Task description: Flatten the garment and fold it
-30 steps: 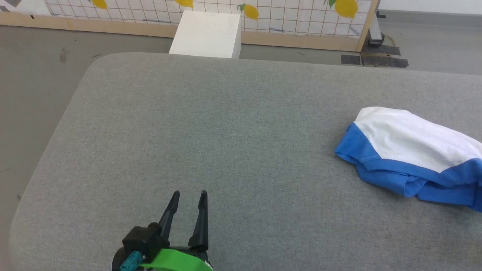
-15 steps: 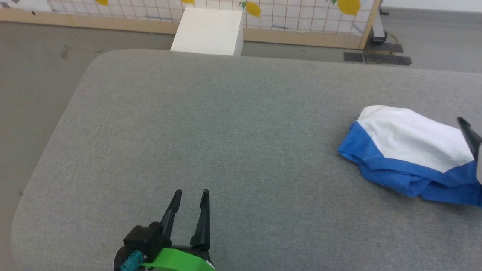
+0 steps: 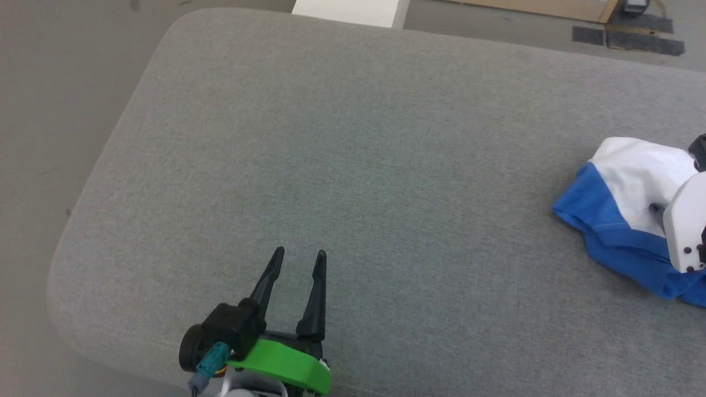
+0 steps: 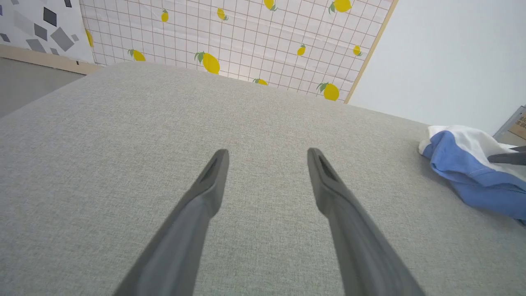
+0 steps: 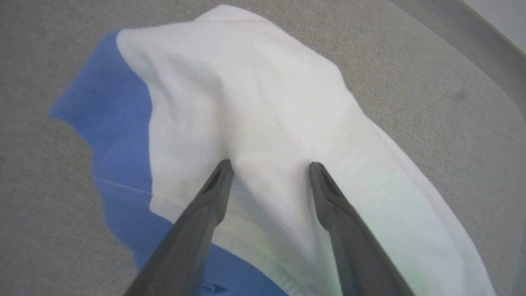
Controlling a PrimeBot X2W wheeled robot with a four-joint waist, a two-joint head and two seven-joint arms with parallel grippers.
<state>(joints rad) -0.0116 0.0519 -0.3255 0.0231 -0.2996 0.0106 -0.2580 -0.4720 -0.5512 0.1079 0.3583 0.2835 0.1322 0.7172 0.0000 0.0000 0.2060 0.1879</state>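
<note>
Beneath our right gripper (image 5: 269, 166) lies the garment (image 5: 254, 94), bunched in a rumpled heap on the grey padded surface (image 3: 353, 138). We see its white part straight ahead of that gripper's two fingers and between them. In the wrist view the blue part spreads to the left of the fingers and runs back under them toward the wrist. The fingers stand well apart, their tips down at the white cloth; whether they press on it we cannot tell, and nothing is pinched between them. Seen from the head, the pale forearm (image 3: 686, 231) of that arm covers part of the heap. Our left gripper (image 3: 300, 253) is well apart from the garment, which lies far off to its right and a little ahead. Its fingers are likewise spread, with bare grey fabric between them and nothing held. Beyond the left gripper's tips, past the far edge of the surface, stands a gridded panel (image 4: 246, 37) printed with lemons, next to a plain white wall (image 4: 452, 53).
</note>
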